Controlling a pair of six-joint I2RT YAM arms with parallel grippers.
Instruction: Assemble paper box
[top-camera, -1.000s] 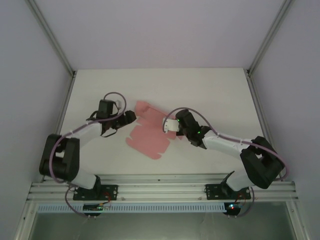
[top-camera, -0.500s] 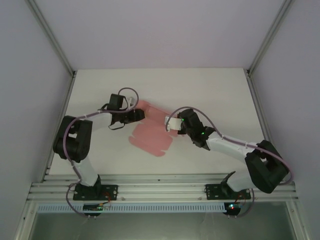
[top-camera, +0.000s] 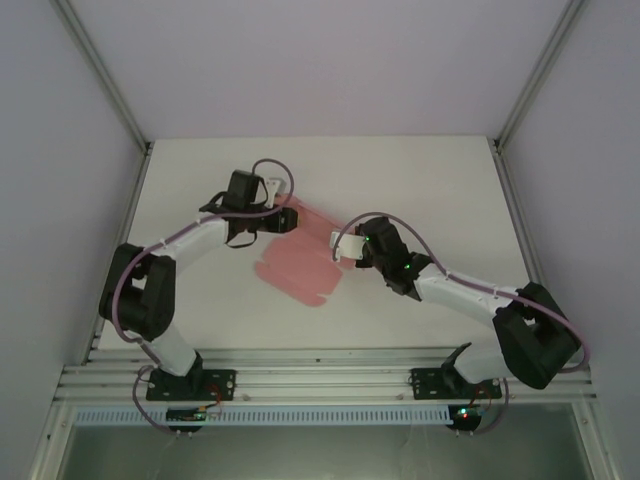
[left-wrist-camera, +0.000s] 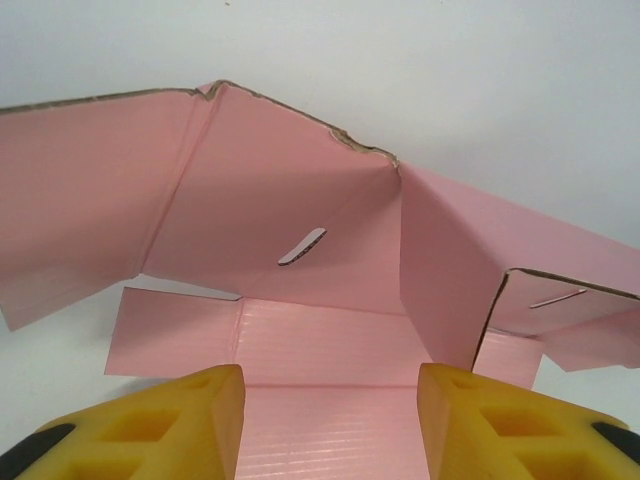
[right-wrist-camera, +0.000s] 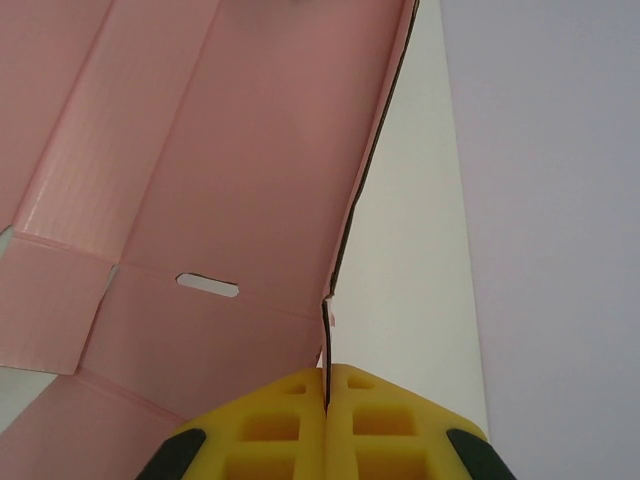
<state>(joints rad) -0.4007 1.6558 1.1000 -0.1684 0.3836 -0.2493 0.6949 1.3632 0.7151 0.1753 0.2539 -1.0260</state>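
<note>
1. The paper box (top-camera: 298, 268) is a pink card sheet, partly folded, lying on the white table (top-camera: 430, 190) between the two pincers.
2. From above, the left pincer (top-camera: 283, 219) is at the sheet's far left corner. The right pincer (top-camera: 341, 246) meets its right edge.
3. In the left wrist view the left pincer (left-wrist-camera: 330, 400) is released. Its yellow fingers (left-wrist-camera: 195, 420) stand apart, and flat card shows in the gap beneath them. Nothing sits between the pads.
4. Straight ahead of this pincer a panel of the box (left-wrist-camera: 270, 190) is raised and tilted, with a curved slot (left-wrist-camera: 302, 246) cut in it.
5. Ahead and to its right a second panel stands up and meets the first at a corner. To the left a flap spreads outward.
6. In the right wrist view the right pincer (right-wrist-camera: 325, 385) is clenched on the box's edge. The thin dark edge of the card runs straight into the seam between the yellow pads.
7. Ahead and to the left of this pincer the card (right-wrist-camera: 230, 150) spreads wide, with a small oval slot (right-wrist-camera: 207, 285) close by.
8. To its right lies bare table (right-wrist-camera: 400, 280).
</note>
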